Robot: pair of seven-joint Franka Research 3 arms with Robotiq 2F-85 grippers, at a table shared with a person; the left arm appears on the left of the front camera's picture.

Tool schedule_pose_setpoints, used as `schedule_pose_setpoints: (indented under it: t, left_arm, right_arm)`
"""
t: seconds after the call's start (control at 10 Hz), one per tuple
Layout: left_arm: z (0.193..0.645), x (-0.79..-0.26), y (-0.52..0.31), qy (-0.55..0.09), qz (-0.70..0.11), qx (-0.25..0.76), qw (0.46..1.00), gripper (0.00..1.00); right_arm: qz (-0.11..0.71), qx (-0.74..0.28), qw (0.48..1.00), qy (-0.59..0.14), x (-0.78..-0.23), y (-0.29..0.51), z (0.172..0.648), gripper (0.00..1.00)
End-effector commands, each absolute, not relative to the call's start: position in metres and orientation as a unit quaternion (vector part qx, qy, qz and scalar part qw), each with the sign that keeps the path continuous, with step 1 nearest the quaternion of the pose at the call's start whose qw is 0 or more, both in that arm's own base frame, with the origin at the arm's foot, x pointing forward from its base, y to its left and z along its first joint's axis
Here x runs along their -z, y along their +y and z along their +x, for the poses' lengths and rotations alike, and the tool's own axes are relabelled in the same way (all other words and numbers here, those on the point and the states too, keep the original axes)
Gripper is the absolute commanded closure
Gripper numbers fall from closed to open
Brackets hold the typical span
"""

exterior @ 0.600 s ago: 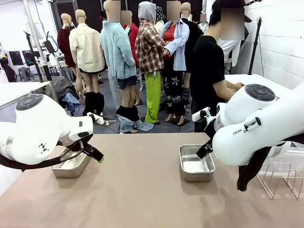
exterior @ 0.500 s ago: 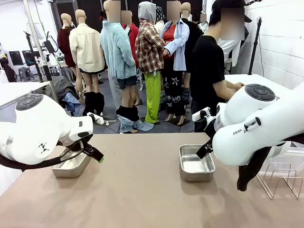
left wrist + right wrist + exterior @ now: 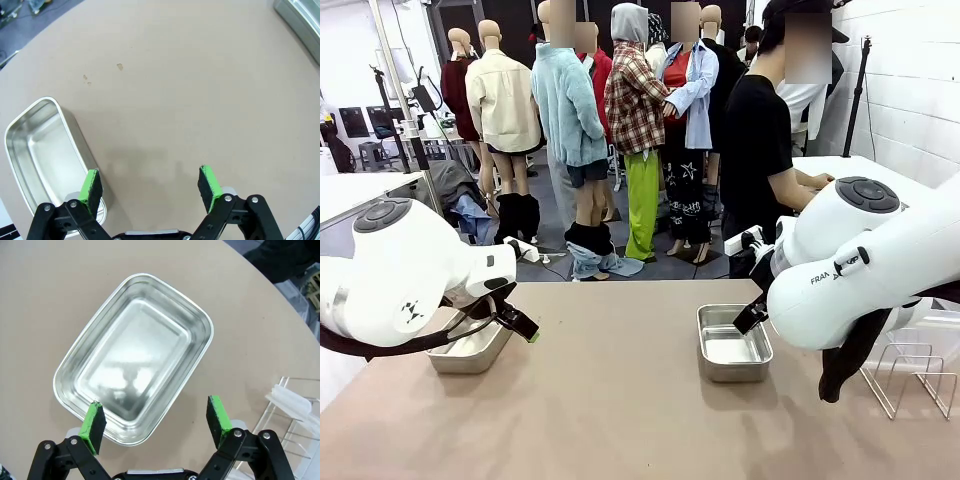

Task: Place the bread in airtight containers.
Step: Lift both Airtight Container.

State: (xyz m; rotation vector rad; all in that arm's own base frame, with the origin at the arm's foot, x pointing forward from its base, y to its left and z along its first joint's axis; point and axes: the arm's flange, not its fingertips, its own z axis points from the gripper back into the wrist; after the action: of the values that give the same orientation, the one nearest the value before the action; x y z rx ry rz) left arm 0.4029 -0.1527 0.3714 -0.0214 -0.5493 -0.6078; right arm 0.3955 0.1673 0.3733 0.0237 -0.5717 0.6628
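Two airtight containers stand lidless and empty on the tan table. One steel tin (image 3: 470,350) sits at the left, and it lies at the lower left of the left wrist view (image 3: 45,155). The other tin (image 3: 732,345) sits right of centre, and its bare inside (image 3: 135,357) lies just ahead in the right wrist view. My left gripper (image 3: 150,186) hangs open over bare table beside the left tin; one green-tipped finger (image 3: 525,331) shows in the front view. My right gripper (image 3: 156,422) hangs open above the near edge of the right tin. The bread is out of view.
A wire rack (image 3: 910,375) stands at the table's right, seen also as a clear rack (image 3: 295,410) in the right wrist view. A person in black (image 3: 760,150) stands at the far side, turned to another table. A metal edge (image 3: 300,22) crosses the left wrist view's top right.
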Motion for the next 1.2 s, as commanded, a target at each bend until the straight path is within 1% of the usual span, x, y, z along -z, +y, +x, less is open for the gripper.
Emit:
schedule_pose_setpoints:
  t: [0.0, 0.1, 0.2, 0.3, 0.5, 0.6, 0.7, 0.8, 0.9, 1.1]
  left_arm:
    - [0.403, -0.371, -0.151, -0.267, -0.01, 0.294, 0.918, 0.0]
    - [0.403, -0.371, -0.151, -0.267, -0.01, 0.294, 0.918, 0.0]
    - [0.403, -0.371, -0.153, -0.267, -0.01, 0.295, 0.917, 0.0]
    - [0.403, -0.399, -0.152, -0.294, 0.0, 0.3, 0.907, 0.0]
    - [0.403, -0.465, -0.128, -0.346, 0.024, 0.292, 0.891, 0.0]
    - [0.405, -0.486, -0.103, -0.356, 0.033, 0.275, 0.893, 0.0]
    - [0.409, -0.502, -0.068, -0.358, 0.041, 0.24, 0.901, 0.0]
    - [0.409, -0.508, -0.032, -0.348, 0.044, 0.219, 0.91, 0.0]
    - [0.412, -0.507, 0.008, -0.34, 0.043, 0.192, 0.92, 0.0]
    - [0.416, -0.489, 0.057, -0.327, 0.013, 0.168, 0.93, 0.0]
  right_arm:
    - [0.012, -0.321, 0.906, -0.277, -0.373, 0.167, 0.395, 0.0]
    - [0.011, -0.321, 0.906, -0.277, -0.373, 0.167, 0.395, 0.0]
    - [-0.003, -0.336, 0.892, -0.302, -0.392, 0.168, 0.394, 0.0]
    - [-0.035, -0.331, 0.884, -0.329, -0.415, 0.166, 0.394, 0.0]
    - [-0.078, -0.274, 0.878, -0.385, -0.478, 0.129, 0.395, 0.0]
    - [-0.092, -0.229, 0.879, -0.407, -0.506, 0.089, 0.389, 0.0]
    - [-0.106, -0.161, 0.887, -0.42, -0.525, 0.038, 0.379, 0.0]
    - [-0.108, -0.104, 0.892, -0.426, -0.536, -0.015, 0.361, 0.0]
    - [-0.116, -0.041, 0.895, -0.429, -0.536, -0.069, 0.342, 0.0]
    - [-0.089, 0.04, 0.9, -0.424, -0.508, -0.139, 0.318, 0.0]
